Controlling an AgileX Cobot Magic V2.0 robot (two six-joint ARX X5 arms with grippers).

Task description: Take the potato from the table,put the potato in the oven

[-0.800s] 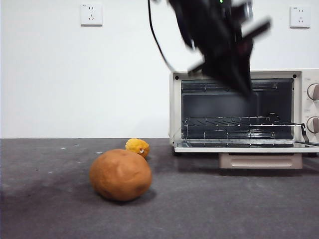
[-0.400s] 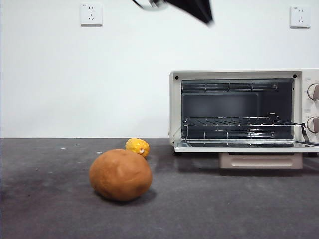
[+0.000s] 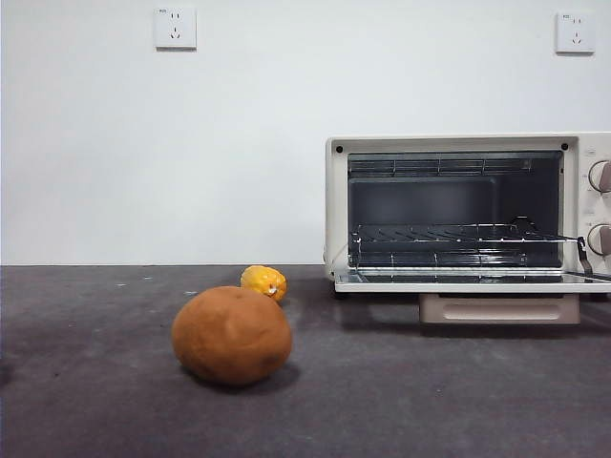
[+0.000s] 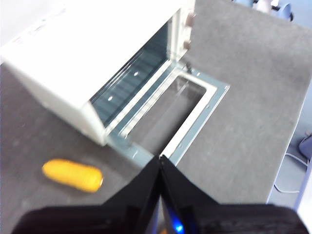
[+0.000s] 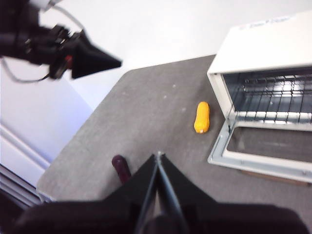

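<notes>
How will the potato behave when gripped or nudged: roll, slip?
The potato is rounded and rests on flat table, so a nudge would likely roll it. Its smooth matte skin probably grips fairly well. Curved sides might squirt from narrow jaws.

The potato (image 3: 231, 335) lies on the table (image 3: 458, 401), seemingly left of the oven (image 3: 458, 215).

A robot test room rather than a real kitchen — the oven (image 3: 458, 215) sits alone on a bare dark grey surface (image 3: 430, 391), with a blank white wall behind it. Two wall sockets (image 3: 175, 28) are mounted high above the oven's level, and loose cables (image 4: 287, 170) trail on the floor past the surface's edge.
</notes>
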